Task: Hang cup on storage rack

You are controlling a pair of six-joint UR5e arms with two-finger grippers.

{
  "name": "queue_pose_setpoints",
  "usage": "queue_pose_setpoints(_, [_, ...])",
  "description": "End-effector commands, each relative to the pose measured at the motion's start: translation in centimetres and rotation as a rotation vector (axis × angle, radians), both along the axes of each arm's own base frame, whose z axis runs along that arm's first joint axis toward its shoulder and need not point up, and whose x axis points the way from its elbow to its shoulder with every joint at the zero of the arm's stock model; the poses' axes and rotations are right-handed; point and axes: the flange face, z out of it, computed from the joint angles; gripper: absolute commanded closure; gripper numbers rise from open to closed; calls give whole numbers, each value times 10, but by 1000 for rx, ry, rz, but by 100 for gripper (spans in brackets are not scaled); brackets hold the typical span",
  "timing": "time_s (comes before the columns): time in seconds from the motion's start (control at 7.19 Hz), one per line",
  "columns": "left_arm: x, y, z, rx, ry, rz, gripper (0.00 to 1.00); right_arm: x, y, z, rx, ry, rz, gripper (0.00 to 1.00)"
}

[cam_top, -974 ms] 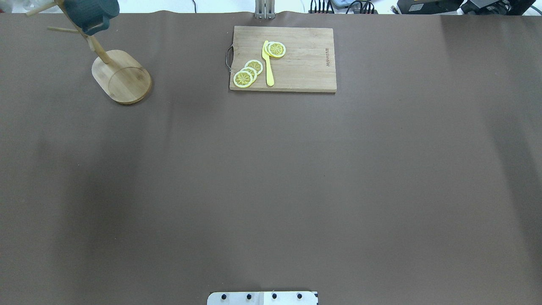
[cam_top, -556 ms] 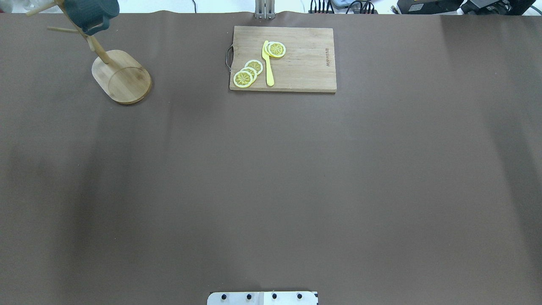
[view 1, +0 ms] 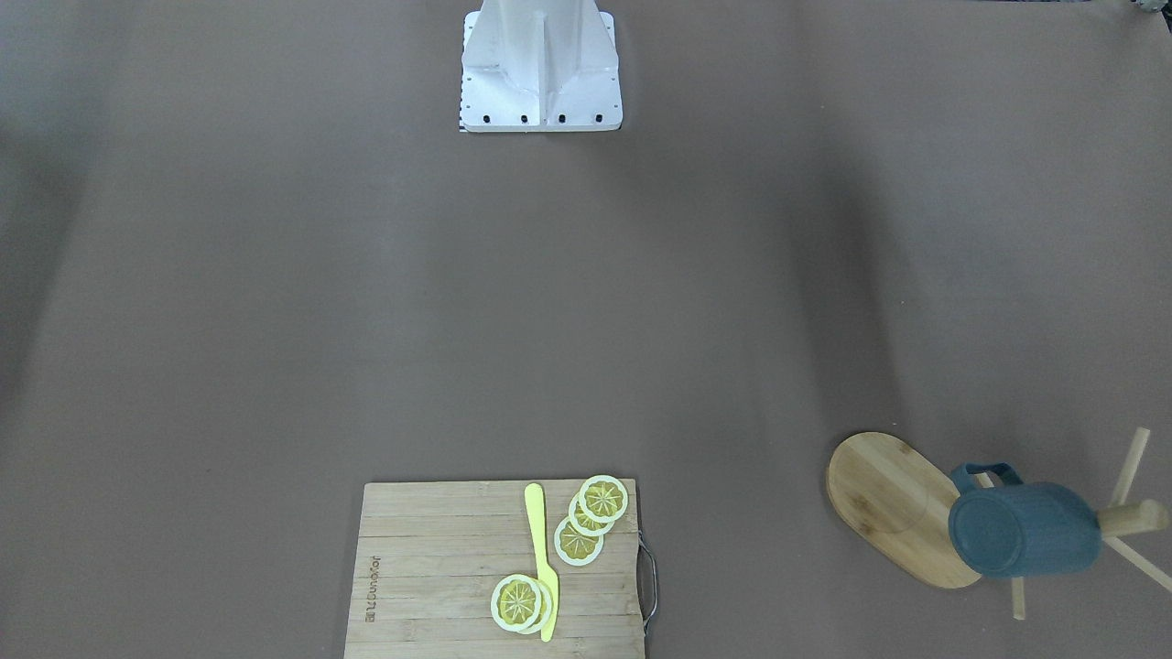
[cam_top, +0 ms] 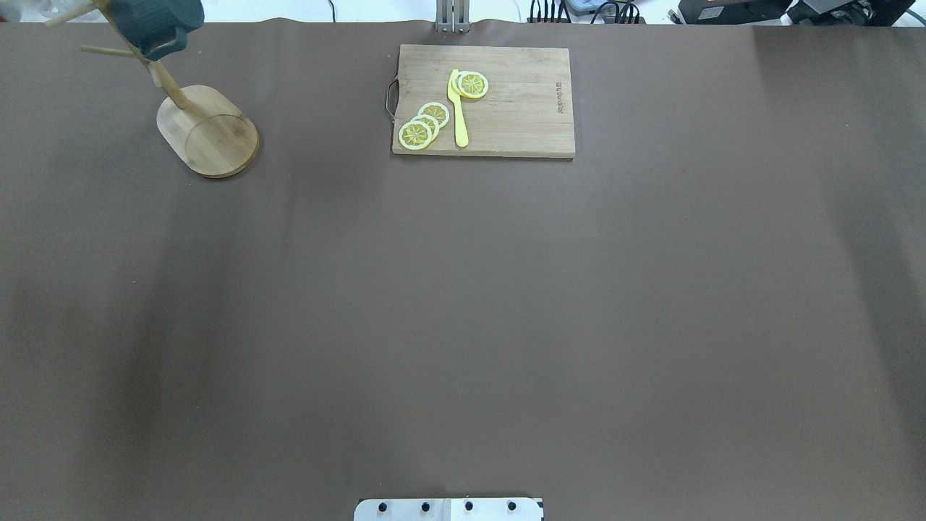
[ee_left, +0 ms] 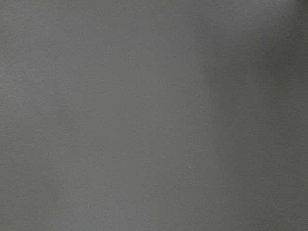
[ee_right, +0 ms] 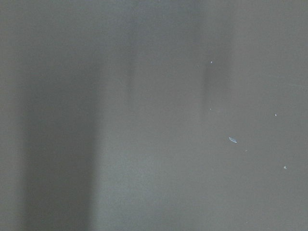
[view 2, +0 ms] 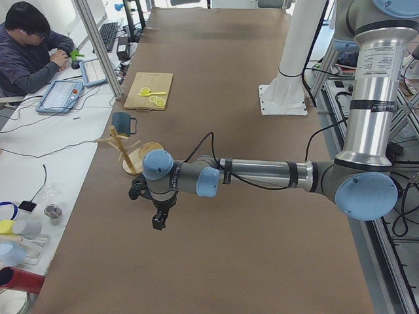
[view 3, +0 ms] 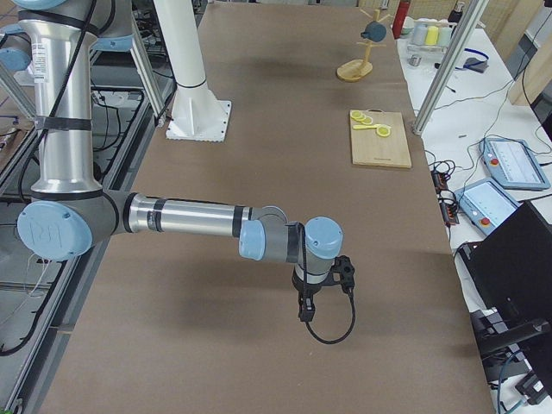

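The dark teal-blue mug (view 1: 1021, 531) with a squarish loop handle hangs on its side high on the light bamboo mug tree (view 1: 877, 494). Its handle seems to be threaded over a thin peg, so the hanging looks done. It sits well apart from the left claw (view 2: 158, 219), out ahead of it toward the operators' edge of the brown counter (cam_top: 463, 304). From the right claw (view 3: 306, 309) it is farther off yet, past the rectangular wooden cutting board (cam_top: 521, 101). Both claws hang over bare counter, and I cannot tell from these side views whether their fingers stand apart or together. The mug looks rigid, fairly light, breakable and probably slick. Were it regripped, I would pinch the wall at the rim opposite the handle, leaving the loop free.
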Motion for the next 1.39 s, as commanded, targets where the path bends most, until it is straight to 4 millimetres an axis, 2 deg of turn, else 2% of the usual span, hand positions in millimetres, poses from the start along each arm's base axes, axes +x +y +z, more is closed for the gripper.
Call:
queue_pose_setpoints(0.0, [0,3,4,-25,-7,105,1,0,1,2,-4,0,-1,0])
queue_pose_setpoints(0.14, [-2,12,7,-34,-9,106,1,0,1,1,-3,0,-1,0])
queue_pose_setpoints(0.28, [-3,12,8,-41,-9,102,1,0,1,1,-3,0,-1,0])
queue_pose_setpoints(0.42, [-3,17,24,-68,-6,100,1,-1,1,1,-1,-2,-1,0])
queue_pose_setpoints(0.56, [-3,28,30,-76,-1,100,1,-1,1,0,0,-2,-1,0])
queue_pose_setpoints(0.7, [0,32,28,-79,46,98,1,-1,1,0,0,-2,-1,0])
queue_pose_setpoints(0.97, [-17,35,23,-82,134,52,1,-1,1,-1,4,-2,-2,0])
queue_pose_setpoints(1.25, [-46,40,23,-78,146,-8,1,-1,0,-3,10,-2,-3,0])
